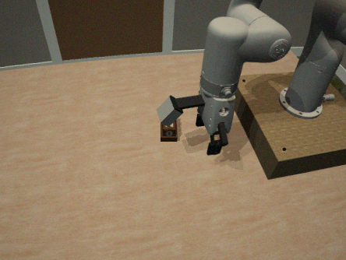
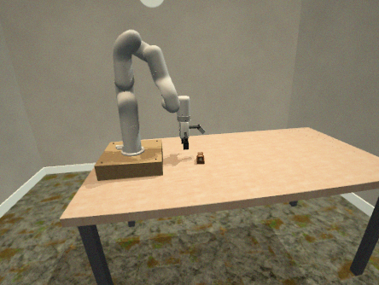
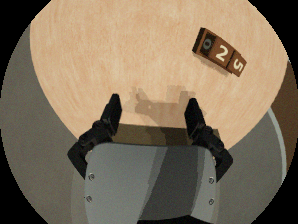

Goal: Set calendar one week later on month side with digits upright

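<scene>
The small dark brown tray (image 1: 169, 139) (image 3: 197, 43) stands on the table. In the wrist view it lies at the upper right, turned at a slant. One brown cube (image 3: 221, 53) shows a white 2 on top. Beside it, another cube (image 3: 238, 65) shows a white 5 on top. A shaded grey 0 (image 1: 169, 133) (image 3: 207, 44) shows on a dark surface beside the 2. The wrist camera hides the far part of the tray in the top view. No month's name is readable. My gripper (image 1: 206, 135) (image 2: 186, 145) (image 3: 154, 103) is open and empty, above the table, between tray and robot base.
The wooden base block (image 1: 257, 124) (image 2: 128, 168) bearing the arm stands on the robot's side of the gripper. The wrist camera (image 1: 170, 111) sticks out from the gripper towards the tray. The table's front edge (image 2: 222, 206) shows in the exterior view.
</scene>
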